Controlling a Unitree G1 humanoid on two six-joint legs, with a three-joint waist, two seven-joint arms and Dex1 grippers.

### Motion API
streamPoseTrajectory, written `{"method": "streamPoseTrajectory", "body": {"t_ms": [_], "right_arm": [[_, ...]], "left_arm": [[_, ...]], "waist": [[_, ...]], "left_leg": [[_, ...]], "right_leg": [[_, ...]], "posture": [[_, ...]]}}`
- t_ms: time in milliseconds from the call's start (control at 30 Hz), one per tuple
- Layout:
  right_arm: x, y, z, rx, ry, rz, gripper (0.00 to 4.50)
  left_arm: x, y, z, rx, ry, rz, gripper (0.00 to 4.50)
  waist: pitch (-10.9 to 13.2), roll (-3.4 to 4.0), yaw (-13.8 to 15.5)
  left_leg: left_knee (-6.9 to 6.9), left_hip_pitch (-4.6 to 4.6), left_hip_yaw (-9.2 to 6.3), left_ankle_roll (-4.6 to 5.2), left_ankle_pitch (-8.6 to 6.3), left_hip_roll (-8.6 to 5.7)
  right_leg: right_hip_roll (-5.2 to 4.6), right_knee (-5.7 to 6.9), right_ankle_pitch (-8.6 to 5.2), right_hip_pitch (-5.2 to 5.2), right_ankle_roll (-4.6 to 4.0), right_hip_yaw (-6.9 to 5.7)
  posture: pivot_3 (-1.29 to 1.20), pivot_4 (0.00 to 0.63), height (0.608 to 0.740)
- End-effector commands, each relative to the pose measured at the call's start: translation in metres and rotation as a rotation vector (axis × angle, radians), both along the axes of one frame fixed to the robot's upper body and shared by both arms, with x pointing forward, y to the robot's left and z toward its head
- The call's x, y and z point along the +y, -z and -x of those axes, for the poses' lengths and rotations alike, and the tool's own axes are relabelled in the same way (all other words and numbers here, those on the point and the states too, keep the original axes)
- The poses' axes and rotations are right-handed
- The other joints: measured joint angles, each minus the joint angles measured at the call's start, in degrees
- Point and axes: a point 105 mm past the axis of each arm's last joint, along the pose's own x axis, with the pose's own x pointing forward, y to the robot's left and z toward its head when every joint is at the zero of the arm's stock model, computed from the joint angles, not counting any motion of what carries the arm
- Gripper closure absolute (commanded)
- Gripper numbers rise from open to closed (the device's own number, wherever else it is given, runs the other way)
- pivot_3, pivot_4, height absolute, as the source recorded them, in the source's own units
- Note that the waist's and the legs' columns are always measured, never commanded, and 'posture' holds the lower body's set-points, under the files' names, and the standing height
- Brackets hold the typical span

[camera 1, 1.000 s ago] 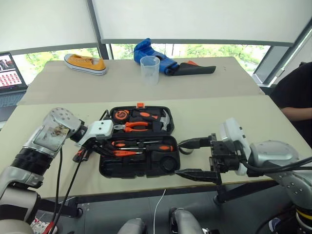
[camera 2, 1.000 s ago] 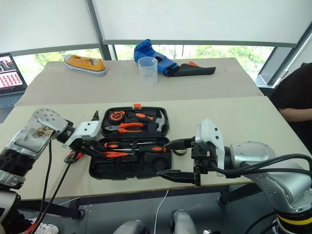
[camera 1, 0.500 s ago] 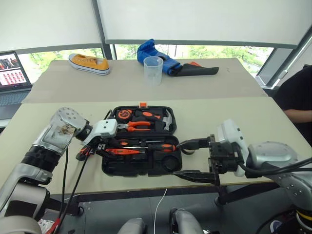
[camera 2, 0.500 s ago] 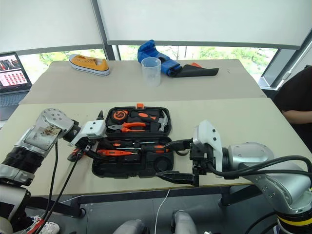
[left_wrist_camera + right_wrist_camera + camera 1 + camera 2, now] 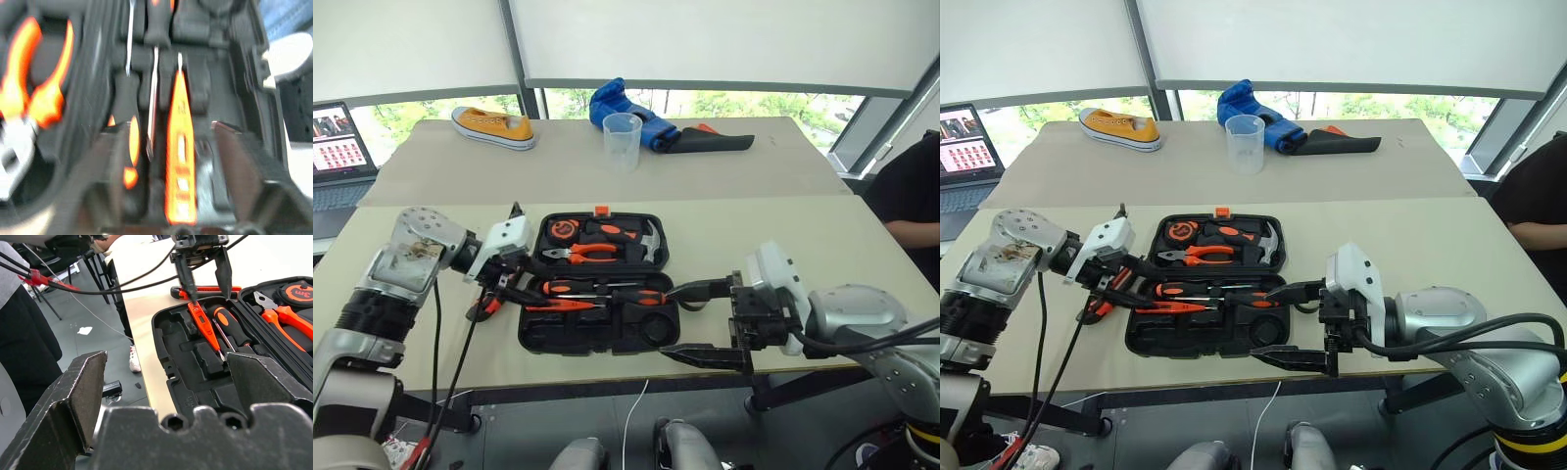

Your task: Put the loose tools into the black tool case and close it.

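On the near beige desk (image 5: pixel 773 235) lies the black tool case (image 5: pixel 597 284), open flat, its moulded plastic slots holding a slim orange tester screwdriver (image 5: pixel 204 326) beside two orange-and-black screwdrivers (image 5: pixel 607 290); pliers (image 5: pixel 579 253), hammer (image 5: pixel 649 243) and round tape measure (image 5: pixel 561 228) fill the far half. The left pincer (image 5: pixel 204 276) hovers empty, fingers apart, over the case's left end, an orange utility knife (image 5: pixel 208 290) loose behind it. The right pincer (image 5: pixel 700 321) gapes wide at the right end. Beyond, a second desk carries a clear cup (image 5: pixel 623 141), yellow shoe (image 5: pixel 491 127), blue glove (image 5: pixel 626 103); windows behind.
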Motion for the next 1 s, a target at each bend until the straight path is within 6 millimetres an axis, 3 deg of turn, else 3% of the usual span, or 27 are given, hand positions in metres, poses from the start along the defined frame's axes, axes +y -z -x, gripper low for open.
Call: {"method": "streamPoseTrajectory", "body": {"t_ms": [33, 133, 467, 1000], "right_arm": [[0.001, -0.008, 0.001, -0.055, -0.010, -0.010, 0.00], [0.000, -0.008, 0.000, -0.053, -0.006, -0.007, 0.00], [0.000, -0.009, -0.001, -0.052, -0.001, -0.009, 0.00], [-0.001, -0.010, 0.000, -0.047, 0.009, -0.020, 0.00]], "left_arm": [[0.009, 0.006, 0.002, -0.026, -0.022, 0.009, 3.51], [0.009, 0.008, 0.009, -0.005, -0.002, 0.015, 4.46], [0.012, 0.022, 0.011, -0.029, 0.012, -0.095, 4.46], [0.000, 0.034, 0.012, -0.047, 0.052, -0.093, 4.46]], "waist": [[0.0, 0.00, -0.3], [0.0, 0.00, -0.4], [0.0, 0.00, 0.0], [0.0, 0.00, 0.0]], "left_leg": [[-0.01, 0.01, 0.00, 0.00, 0.00, 0.01], [-0.01, 0.02, 0.00, -0.01, 0.00, 0.02], [0.00, 0.00, 0.01, 0.01, -0.02, -0.01], [0.00, 0.01, 0.01, 0.01, -0.02, 0.00]], "right_leg": [[0.01, 0.01, 0.00, -0.01, 0.00, 0.01], [0.02, 0.02, 0.00, -0.03, -0.01, 0.03], [0.00, 0.00, 0.01, -0.02, 0.01, 0.01], [0.00, 0.00, 0.01, -0.02, 0.01, 0.02]], "posture": [[0.00, 0.150, 0.724], [0.00, 0.150, 0.724], [0.00, 0.150, 0.724], [0.00, 0.150, 0.724]]}}
